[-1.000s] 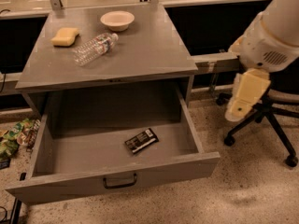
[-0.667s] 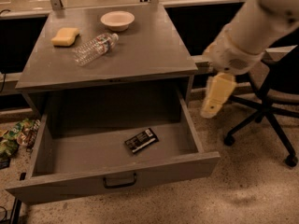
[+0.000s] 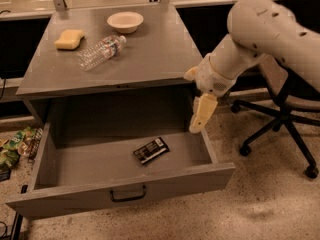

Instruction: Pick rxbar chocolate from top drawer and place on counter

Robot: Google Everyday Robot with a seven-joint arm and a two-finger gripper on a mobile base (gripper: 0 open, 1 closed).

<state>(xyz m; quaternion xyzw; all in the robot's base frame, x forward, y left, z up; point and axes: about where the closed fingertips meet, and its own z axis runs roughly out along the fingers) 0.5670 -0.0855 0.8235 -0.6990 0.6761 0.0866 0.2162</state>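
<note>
The rxbar chocolate [image 3: 151, 150], a flat black bar with white lettering, lies on the floor of the open top drawer [image 3: 80, 164], right of its middle. The drawer is pulled out, and its front panel has a black bar handle [image 3: 128, 194]. My gripper [image 3: 197, 126] hangs on the cream arm over the drawer's right side, just below the counter's front edge. It points down, above and to the right of the bar and apart from it. The grey counter [image 3: 155, 54] tops the cabinet.
On the counter stand a clear plastic bottle [image 3: 101, 51] lying on its side, a yellow sponge [image 3: 69, 39] and a shallow bowl [image 3: 125, 21]. A black office chair [image 3: 280, 119] stands on the floor at the right. Crumpled packets [image 3: 15, 146] lie on the floor at the left.
My arm has swung left, from beside the cabinet's right side to over the right part of the open drawer. The bar and the counter items have not moved.
</note>
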